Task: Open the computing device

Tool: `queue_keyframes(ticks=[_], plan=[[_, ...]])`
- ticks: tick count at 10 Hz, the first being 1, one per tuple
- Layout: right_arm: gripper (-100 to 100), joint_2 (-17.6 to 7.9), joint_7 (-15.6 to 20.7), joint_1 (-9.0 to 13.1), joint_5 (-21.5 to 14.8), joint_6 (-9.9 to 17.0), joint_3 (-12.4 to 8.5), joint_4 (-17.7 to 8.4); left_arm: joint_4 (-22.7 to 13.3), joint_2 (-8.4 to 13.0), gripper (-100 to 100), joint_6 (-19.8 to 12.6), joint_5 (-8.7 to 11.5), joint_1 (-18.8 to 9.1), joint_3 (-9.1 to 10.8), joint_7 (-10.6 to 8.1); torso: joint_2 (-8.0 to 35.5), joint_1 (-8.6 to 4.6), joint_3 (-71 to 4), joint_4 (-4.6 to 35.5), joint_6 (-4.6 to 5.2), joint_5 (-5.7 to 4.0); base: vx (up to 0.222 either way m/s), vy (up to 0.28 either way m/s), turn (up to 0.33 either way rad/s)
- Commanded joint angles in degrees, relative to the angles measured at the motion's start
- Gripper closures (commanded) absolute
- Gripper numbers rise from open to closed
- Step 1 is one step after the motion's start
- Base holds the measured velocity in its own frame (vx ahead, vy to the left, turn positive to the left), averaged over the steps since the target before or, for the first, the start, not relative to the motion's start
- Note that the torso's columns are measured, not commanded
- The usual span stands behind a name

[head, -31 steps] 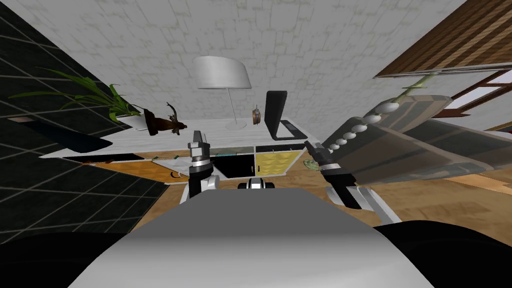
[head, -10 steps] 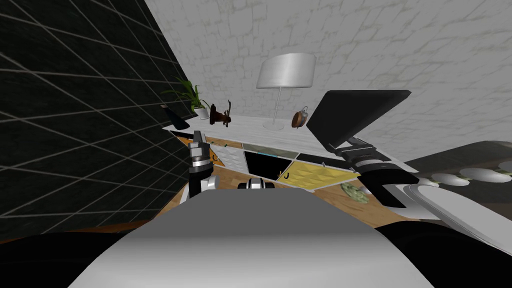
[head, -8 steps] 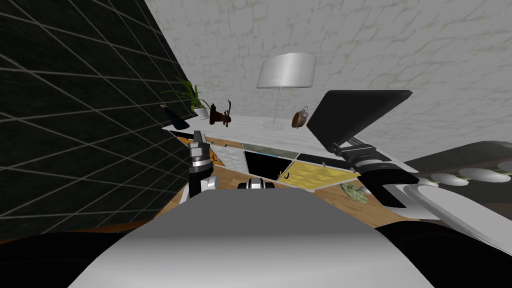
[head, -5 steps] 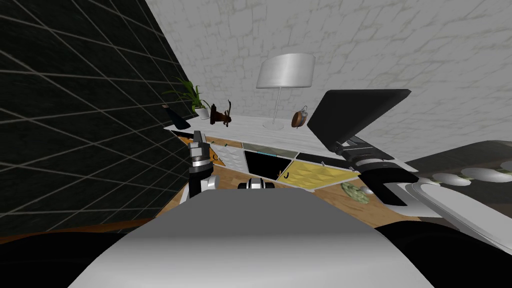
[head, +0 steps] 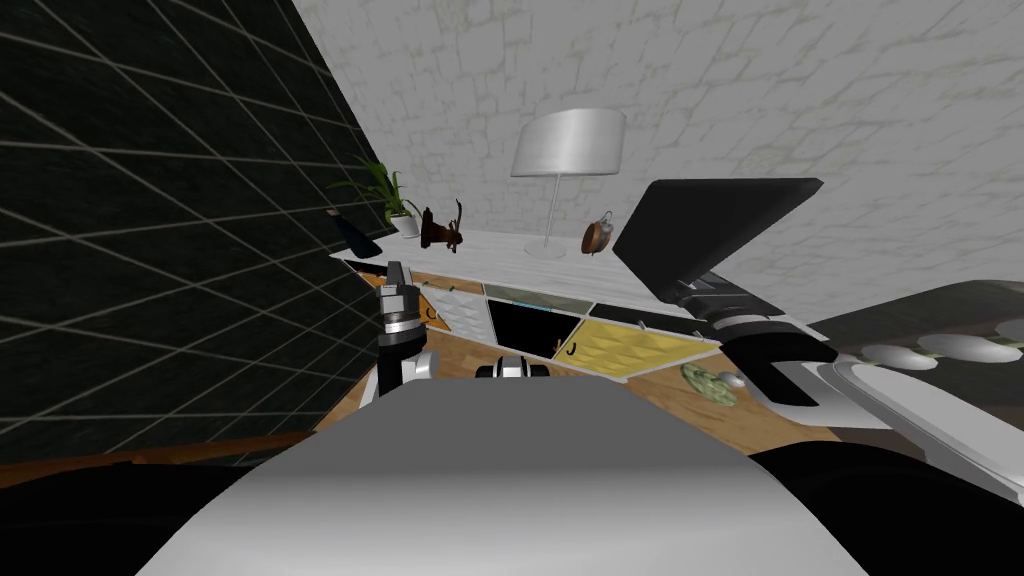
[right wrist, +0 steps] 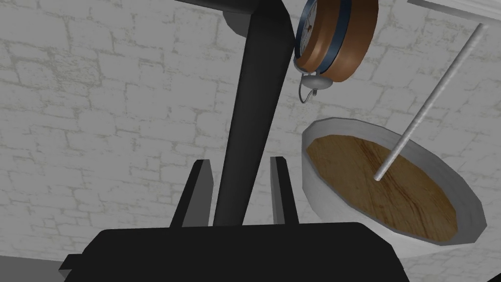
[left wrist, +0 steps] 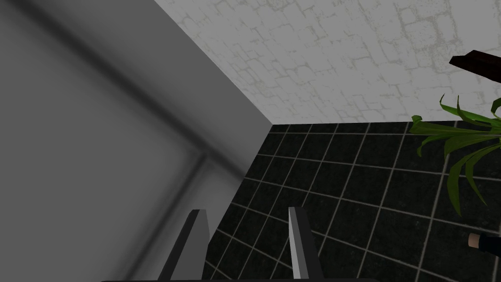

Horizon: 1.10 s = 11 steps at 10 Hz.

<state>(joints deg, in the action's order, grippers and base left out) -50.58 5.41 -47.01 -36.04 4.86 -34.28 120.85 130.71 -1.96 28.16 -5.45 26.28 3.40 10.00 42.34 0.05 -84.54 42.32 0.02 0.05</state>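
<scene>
1. One flat, matte black laptop point(head: 715, 225) stands open at the right end of the white tabletop point(head: 490, 257).
2. Right end effector point(right wrist: 239, 166) is open around its thin lid.
3. Left end effector point(left wrist: 244, 215) is released and empty.
4. One round brown clock point(head: 598, 237) stands beside the laptop.

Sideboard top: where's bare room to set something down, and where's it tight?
Freest: the white sideboard top between the brown figurine and the lamp base. Crowded: the right end, where lamp base, clock and laptop cluster, with the right gripper open around the laptop's lid. The left end holds the plant.
</scene>
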Motion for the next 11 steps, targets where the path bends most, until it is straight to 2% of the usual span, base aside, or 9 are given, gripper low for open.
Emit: queue_keyframes(ticks=[1,2,10,11], plan=[[100,-0.02,-0.97,0.36,1.22,-0.14,-0.05,-0.37,0.0,0.0,0,0.0,0.0,0.0,0.0,0.0,0.01,0.0,0.01,0.0,0.01,0.0,-0.009,-0.008,0.009],[100,0.46,-2.98,1.47,3.57,-0.43,0.31,-1.38,0.0,0.0,0,0.0,0.0,0.0,0.0,0.0,-0.01,0.04,0.0,-0.02,0.03,0.0,-0.021,-0.013,0.031],[100,2.41,-10.03,5.72,12.36,-1.48,1.77,-5.25,0.0,0.0,0,0.0,0.0,0.0,0.0,0.0,-0.15,-0.32,-0.07,-0.09,0.04,-0.21,-0.03,-0.02,0.027],[100,2.3,-9.23,5.53,11.52,-1.44,1.74,-4.68,0.0,0.0,0,0.0,0.0,0.0,0.0,0.0,-0.17,-0.38,-0.08,-0.11,0.05,-0.25,-0.011,-0.007,0.011]])
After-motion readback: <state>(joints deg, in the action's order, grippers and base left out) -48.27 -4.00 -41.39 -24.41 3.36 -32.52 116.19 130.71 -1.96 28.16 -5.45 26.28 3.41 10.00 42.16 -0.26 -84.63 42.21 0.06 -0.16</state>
